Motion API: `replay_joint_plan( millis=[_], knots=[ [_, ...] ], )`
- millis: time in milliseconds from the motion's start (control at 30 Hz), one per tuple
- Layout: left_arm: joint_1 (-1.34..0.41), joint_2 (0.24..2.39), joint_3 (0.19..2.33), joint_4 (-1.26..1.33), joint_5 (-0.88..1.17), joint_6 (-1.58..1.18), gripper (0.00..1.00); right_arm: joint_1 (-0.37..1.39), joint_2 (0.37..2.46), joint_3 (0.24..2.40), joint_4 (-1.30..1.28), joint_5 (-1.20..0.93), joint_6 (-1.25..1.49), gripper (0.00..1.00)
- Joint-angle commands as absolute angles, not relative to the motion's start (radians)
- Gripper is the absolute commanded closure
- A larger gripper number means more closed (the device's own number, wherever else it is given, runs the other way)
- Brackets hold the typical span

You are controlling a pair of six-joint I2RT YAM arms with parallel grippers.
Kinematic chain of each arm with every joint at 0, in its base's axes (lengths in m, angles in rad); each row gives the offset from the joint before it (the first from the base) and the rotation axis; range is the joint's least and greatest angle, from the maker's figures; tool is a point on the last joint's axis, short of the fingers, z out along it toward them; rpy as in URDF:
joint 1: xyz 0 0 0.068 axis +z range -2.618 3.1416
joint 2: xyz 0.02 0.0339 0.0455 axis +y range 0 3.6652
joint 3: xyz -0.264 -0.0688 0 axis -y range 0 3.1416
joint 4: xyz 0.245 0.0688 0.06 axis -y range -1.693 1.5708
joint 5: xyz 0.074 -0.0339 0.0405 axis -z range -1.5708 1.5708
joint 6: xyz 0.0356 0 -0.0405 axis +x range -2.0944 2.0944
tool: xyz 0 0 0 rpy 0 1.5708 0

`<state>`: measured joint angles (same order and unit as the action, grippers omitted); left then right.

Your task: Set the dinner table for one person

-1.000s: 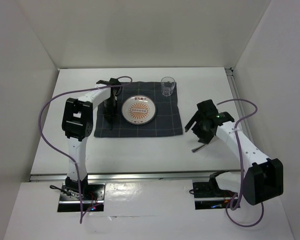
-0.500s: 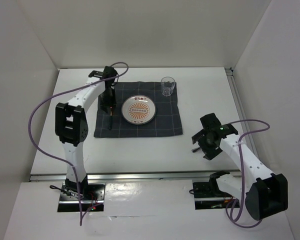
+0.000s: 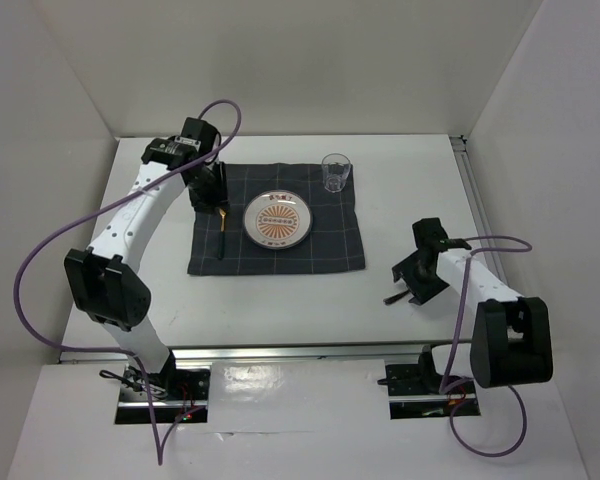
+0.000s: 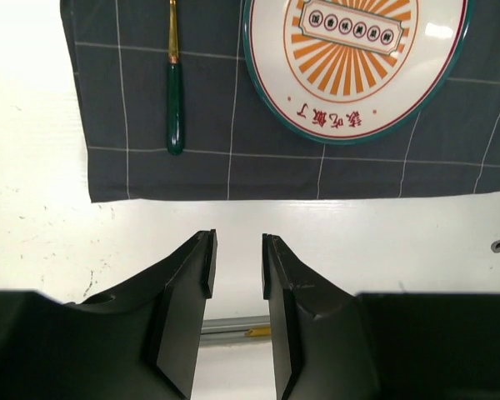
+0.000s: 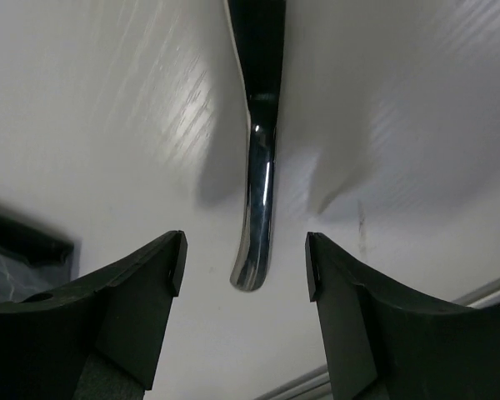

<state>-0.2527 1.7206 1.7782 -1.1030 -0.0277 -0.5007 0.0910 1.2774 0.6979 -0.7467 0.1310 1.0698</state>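
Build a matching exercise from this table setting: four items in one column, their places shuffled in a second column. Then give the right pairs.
Items
1. plate
2. glass
3. green-handled utensil
4. metal utensil

Places
A. on the bare dinner table, right of the placemat
B. far right corner of the placemat
C. middle of the placemat
D. on the placemat, left of the plate

Pairs: 1-C, 2-B, 3-D, 4-A

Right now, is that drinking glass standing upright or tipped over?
Upright: the glass stands on its base at the far right corner of the placemat, rim up.
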Motion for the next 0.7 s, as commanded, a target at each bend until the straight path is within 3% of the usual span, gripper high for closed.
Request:
replay_joint_plan(
  millis=[0,233,467,667],
  knots=[
    [-0.256,1.687,1.75,-1.095,-0.018,-0.5,0.54,0.037,1.312,0.667,-0.612,0.097,0.963,0.3],
    [-0.256,1.678,1.741,-1.104,-0.028,-0.489,0.54,0.037,1.378,0.649,-0.603,0.086,0.965,0.33],
    [-0.256,1.678,1.741,-1.104,-0.038,-0.48,0.54,0.037,1.477,0.652,-0.572,0.101,0.976,0.71],
    [-0.256,1.669,1.741,-1.114,-0.048,-0.48,0.54,0.037,1.442,0.738,-0.629,0.184,0.934,0.91]
  ],
)
